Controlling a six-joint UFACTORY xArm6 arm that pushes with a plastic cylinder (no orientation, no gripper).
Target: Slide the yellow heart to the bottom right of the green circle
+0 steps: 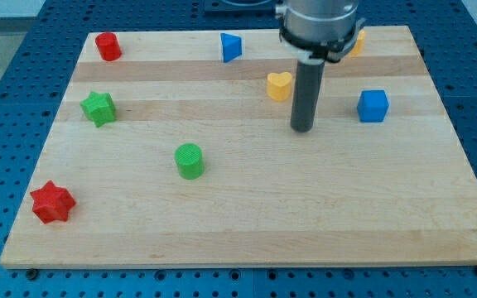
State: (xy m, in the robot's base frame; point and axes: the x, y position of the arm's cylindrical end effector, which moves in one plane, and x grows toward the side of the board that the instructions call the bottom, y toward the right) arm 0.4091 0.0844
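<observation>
The yellow heart [279,85] lies on the wooden board towards the view's top, right of centre. The green circle [190,160] stands left of centre, lower down and well to the left of the heart. My tip [302,129] rests on the board just to the lower right of the yellow heart, a short gap away from it, and far to the right of the green circle.
A red cylinder [108,46] and a blue triangle [231,47] sit along the top. A green star [98,108] is at the left, a red star [52,202] at the bottom left, a blue cube [373,106] at the right. A yellow block [357,43] is partly hidden behind the arm.
</observation>
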